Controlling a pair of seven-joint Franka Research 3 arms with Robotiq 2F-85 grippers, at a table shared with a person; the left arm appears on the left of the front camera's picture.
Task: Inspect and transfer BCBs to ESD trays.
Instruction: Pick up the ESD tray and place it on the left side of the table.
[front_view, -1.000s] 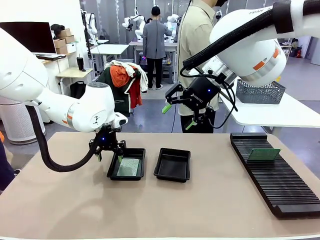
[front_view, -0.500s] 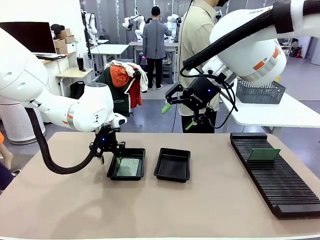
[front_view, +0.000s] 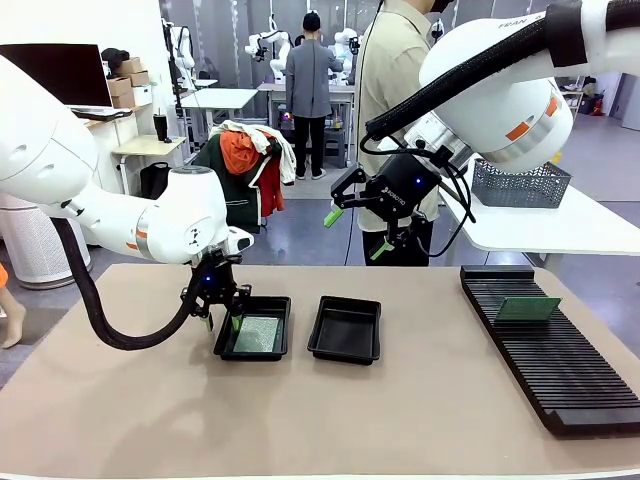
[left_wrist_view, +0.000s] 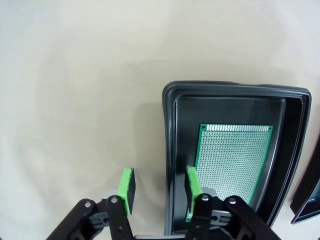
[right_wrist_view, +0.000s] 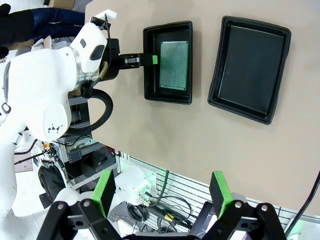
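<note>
Two black ESD trays lie mid-table. In the left tray (front_view: 276, 304) (left_wrist_view: 171, 102) (right_wrist_view: 150, 60) a green BCB (front_view: 258, 333) (left_wrist_view: 232, 160) (right_wrist_view: 174, 65) lies flat. The right tray (front_view: 345, 328) (right_wrist_view: 250, 67) holds nothing. My left gripper (front_view: 222, 320) (left_wrist_view: 160, 187) is open, low over the left tray's outer wall, one finger on each side of that wall, holding nothing. My right gripper (front_view: 355, 232) (right_wrist_view: 162, 190) hangs open high above the table's far edge. Another BCB (front_view: 527, 308) stands in the slotted rack.
A long black ribbed rack (front_view: 555, 360) runs along the table's right side. A grey mesh basket (front_view: 520, 185) sits on a white side table beyond it. A person (front_view: 395, 80) stands at the far side behind my right gripper. Bare tabletop stretches along the front.
My left gripper has edged slightly lower at the left tray's wall. The right arm, trays and boards have stayed still.
</note>
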